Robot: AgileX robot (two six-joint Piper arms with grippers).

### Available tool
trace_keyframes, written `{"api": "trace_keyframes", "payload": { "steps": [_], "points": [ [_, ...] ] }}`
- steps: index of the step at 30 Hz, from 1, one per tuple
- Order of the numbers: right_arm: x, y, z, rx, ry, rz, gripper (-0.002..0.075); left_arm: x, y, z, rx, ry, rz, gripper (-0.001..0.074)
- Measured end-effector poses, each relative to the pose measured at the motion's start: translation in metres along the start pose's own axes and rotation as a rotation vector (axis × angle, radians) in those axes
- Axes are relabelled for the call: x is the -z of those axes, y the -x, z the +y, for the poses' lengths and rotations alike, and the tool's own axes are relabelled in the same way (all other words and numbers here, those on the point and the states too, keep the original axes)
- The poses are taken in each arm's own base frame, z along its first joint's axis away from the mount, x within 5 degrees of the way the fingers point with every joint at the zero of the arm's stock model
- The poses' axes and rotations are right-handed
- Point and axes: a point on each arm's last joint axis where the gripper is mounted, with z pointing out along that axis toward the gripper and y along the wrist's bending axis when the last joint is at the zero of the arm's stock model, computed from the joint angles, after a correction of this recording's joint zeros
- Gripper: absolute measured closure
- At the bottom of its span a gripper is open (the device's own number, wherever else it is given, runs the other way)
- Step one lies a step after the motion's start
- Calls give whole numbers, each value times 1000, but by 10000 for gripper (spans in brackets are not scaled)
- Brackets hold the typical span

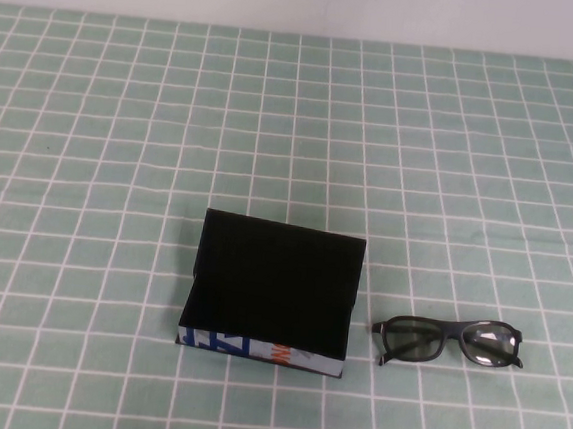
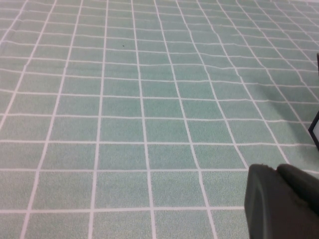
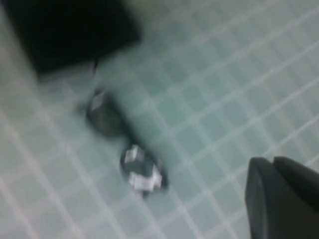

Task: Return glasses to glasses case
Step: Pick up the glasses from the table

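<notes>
- The glasses case [image 1: 272, 292] sits on the green checked tablecloth [image 1: 92, 137], lid up, its black inside showing.
- The case's front side is printed blue, white and orange; there are letters on it, but I can't read them.
- The glasses [image 1: 448, 341] lie flat on the cloth just to the right of the case, not touching it, lenses facing up.
- The right gripper [image 3: 281, 199] hangs over the cloth to the right of the case, with the glasses and case below it; its jaws are shut.
- The left gripper [image 2: 281, 201] hangs low over bare cloth to the left of the case; its jaws are shut too.
</notes>
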Motion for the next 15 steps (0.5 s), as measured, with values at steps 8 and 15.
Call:
{"api": "trace_keyframes", "payload": {
  "steps": [8,15],
  "points": [
    [-67,13,28,278,168,298,737,0,0,0,0,0,0,737],
    [-110,22,41,278,268,271,732,0,0,0,0,0,0,737]
  ]
}}
